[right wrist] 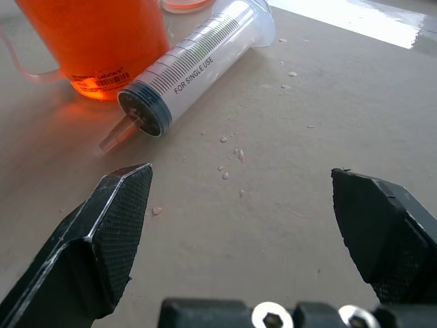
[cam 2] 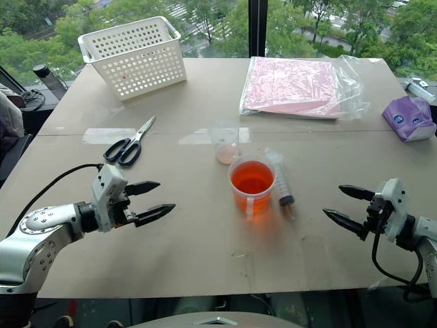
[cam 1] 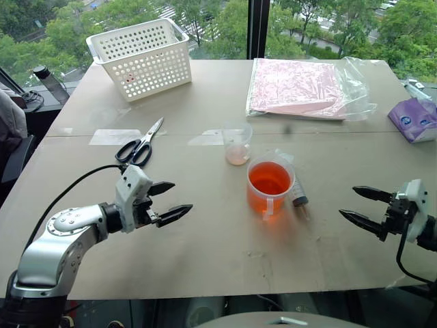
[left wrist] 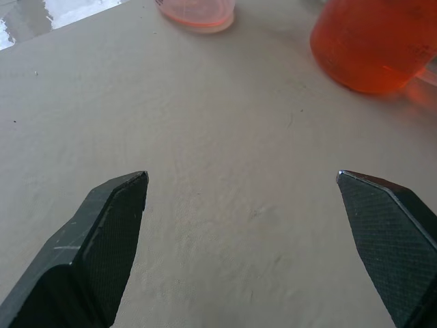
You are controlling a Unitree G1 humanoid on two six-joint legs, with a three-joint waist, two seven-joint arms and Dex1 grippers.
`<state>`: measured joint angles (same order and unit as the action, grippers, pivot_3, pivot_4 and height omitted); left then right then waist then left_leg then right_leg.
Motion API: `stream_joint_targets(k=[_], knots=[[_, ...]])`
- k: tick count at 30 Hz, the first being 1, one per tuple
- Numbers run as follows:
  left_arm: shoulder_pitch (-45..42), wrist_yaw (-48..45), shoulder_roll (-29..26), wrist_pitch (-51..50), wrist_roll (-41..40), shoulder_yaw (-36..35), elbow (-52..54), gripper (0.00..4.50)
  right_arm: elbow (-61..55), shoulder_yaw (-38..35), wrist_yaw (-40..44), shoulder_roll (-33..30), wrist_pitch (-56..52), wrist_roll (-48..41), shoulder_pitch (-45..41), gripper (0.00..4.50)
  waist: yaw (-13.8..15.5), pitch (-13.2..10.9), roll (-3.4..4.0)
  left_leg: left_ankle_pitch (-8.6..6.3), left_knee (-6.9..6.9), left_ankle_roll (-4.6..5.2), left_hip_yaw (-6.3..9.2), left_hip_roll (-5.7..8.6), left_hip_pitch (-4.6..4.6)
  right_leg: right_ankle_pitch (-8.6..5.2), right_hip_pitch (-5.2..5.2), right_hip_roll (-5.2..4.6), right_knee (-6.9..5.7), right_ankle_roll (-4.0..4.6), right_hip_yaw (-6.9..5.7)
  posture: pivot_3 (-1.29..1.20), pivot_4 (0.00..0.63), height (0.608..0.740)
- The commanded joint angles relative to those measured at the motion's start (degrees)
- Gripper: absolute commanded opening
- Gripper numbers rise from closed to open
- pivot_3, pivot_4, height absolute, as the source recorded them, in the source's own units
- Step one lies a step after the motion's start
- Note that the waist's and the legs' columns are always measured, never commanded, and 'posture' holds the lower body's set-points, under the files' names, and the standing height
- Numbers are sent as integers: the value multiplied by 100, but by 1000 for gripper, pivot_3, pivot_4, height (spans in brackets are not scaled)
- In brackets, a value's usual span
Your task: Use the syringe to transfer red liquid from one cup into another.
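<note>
Item: large clear plastic syringe point(cam 2: 280, 180), dark stopper, narrow tip toward me. It lies flat on the tan table point(cam 2: 205, 253), just beside the wide clear cup point(cam 2: 251, 183) of orange-red liquid point(cam 2: 251, 179), on its right; the small narrow clear cup point(cam 2: 224, 143) stands just behind.

My left gripper point(cam 1: 171, 201) and right gripper point(cam 1: 363, 207): fingers spread fully, holding nothing, both above the table and well apart from the item.

Handling, judged: light, rigid, smooth and inclined to roll. Take across mid-barrel, clear of the plunger.

table point(cam 1: 205, 239), cups point(cam 1: 270, 186), syringe point(cam 1: 295, 188), scissors point(cam 1: 140, 145), basket point(cam 1: 141, 58)
</note>
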<state>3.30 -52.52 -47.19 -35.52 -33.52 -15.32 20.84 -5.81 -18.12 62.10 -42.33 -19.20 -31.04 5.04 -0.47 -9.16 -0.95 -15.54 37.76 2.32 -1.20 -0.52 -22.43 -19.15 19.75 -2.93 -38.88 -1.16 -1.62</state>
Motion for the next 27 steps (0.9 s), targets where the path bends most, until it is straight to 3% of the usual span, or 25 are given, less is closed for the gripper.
stream_joint_targets(k=[1,6,9,14,20,27], knots=[[-696,-343,-485,-503,-872,-465,394,4500,-1046,252,-996,-249,-1475,-347,-845,4471,-31,-10,3,1,1,-1,1,0,-2,1,4,0,-7,1,0,0,150,740],[-1338,-418,-706,-984,-1547,-574,393,4500,-1174,833,-1762,-185,-3103,-635,-2305,4471,-16,-6,10,10,-1,-16,6,0,-15,7,10,2,7,8,-9,0,150,740],[-1573,-579,-899,-1074,-1693,-587,423,4500,-842,1258,-2201,-49,-4320,-717,-3380,4471,-44,-11,6,18,0,-30,6,0,-38,7,30,7,9,8,-8,0,150,740],[-2203,-582,-1113,-1202,-1960,-654,297,4500,-57,1956,-2433,314,-5471,-608,-4632,4471,-1,-12,2,20,-1,-31,8,0,-57,6,44,12,11,7,-13,0,150,740],[-2548,-652,-1377,-1318,-2194,-771,305,4500,732,2554,-2544,524,-5947,-266,-5183,4471,-18,-12,2,20,32,-31,9,1,-130,8,115,16,-9,4,-13,0,150,740],[-2667,-1016,-1588,-1095,-2043,-773,74,4500,1263,2775,-2675,974,-6063,42,-5669,4471,-61,-12,0,20,41,-30,5,1,-133,12,121,23,-14,-3,-4,0,150,740]])
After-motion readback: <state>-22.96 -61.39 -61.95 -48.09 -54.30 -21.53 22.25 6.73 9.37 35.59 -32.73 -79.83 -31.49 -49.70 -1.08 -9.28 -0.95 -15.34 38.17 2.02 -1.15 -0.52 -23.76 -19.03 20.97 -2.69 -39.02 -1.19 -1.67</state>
